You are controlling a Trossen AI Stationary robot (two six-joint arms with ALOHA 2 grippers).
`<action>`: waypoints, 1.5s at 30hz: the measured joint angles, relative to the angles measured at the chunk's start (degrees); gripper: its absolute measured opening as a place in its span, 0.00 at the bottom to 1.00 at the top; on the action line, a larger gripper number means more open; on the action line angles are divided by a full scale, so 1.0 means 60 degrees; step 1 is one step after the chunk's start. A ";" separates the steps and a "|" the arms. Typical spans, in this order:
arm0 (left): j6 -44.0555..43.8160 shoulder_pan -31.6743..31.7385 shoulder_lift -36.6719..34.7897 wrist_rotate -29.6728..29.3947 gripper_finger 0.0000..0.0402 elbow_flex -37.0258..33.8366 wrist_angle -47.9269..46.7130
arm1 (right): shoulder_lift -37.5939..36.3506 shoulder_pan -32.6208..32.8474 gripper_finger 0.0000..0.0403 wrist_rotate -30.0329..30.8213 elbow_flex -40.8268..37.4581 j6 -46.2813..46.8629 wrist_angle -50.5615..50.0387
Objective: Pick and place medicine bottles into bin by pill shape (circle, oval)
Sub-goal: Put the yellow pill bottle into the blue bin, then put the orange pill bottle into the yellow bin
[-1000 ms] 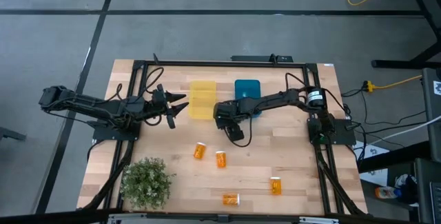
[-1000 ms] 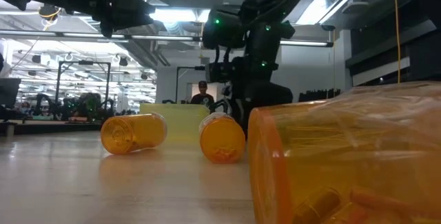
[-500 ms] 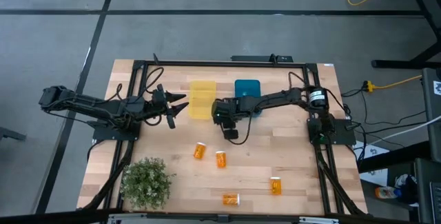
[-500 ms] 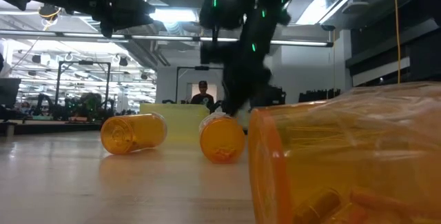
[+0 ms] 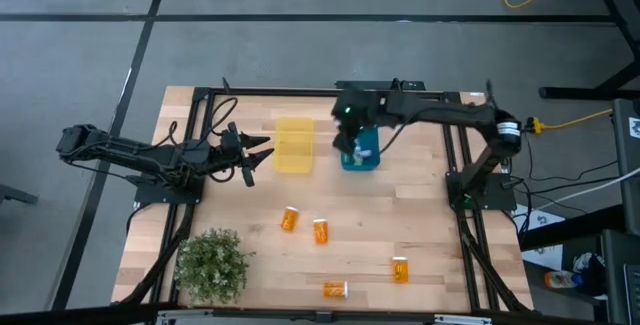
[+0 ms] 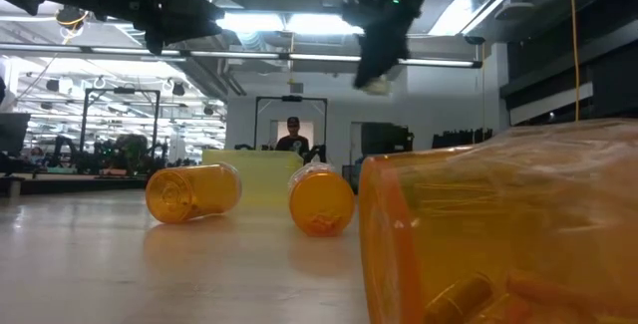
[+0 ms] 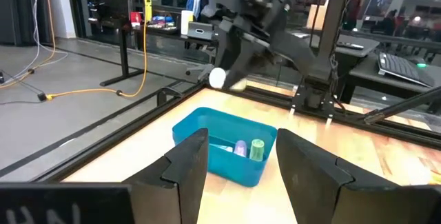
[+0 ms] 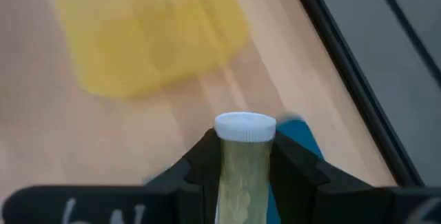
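My right gripper (image 5: pixel 349 147) hangs in the air over the blue bin (image 5: pixel 366 157), shut on a clear bottle with a white cap (image 8: pixel 244 156). The bottle's cap also shows in the left wrist view (image 7: pixel 217 78). The blue bin holds at least three small bottles (image 7: pixel 248 148). Several orange bottles lie on their sides on the table, among them three (image 5: pixel 289 219), (image 5: pixel 320 231), (image 5: pixel 400 269). My left gripper (image 5: pixel 258 156) is open and empty, in the air left of the yellow bin (image 5: pixel 294 144). My right gripper pinches the clear bottle's body (image 8: pixel 244 172) between its two fingers, just below the white cap (image 8: pixel 244 126). The bottle lies along the fingers, its cap end sticking out past the fingertips. It is lifted clear, above the blue bin.
A green potted plant (image 5: pixel 212 263) stands at the table's near left corner. A fourth orange bottle (image 5: pixel 334 289) lies near the front edge, close before the low camera (image 6: pixel 498 234). A black frame (image 5: pixel 300 92) runs round the table's far and side edges.
My right gripper has risen from the table's middle and gone toward the far edge, ending above the blue bin. My left gripper has kept still.
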 joint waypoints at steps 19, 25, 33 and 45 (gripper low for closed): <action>0.0000 0.0000 0.0003 -0.0003 0.41 0.0000 0.0002 | -0.0040 -0.1218 0.34 -0.0848 -0.1217 0.1126 -0.0842; 0.0000 0.0004 0.0003 -0.0003 0.41 0.0000 0.0003 | -0.0040 -0.1188 0.46 -0.0857 -0.1217 0.1366 -0.0600; 0.0000 0.0004 0.0003 -0.0003 0.41 0.0000 0.0003 | -0.0010 -0.0989 0.53 -0.1321 -0.1217 0.1578 -0.0577; 0.0004 0.0004 0.0002 -0.0007 0.41 0.0000 0.0001 | 0.0660 0.0035 0.54 -0.1272 -0.2005 0.1327 0.0716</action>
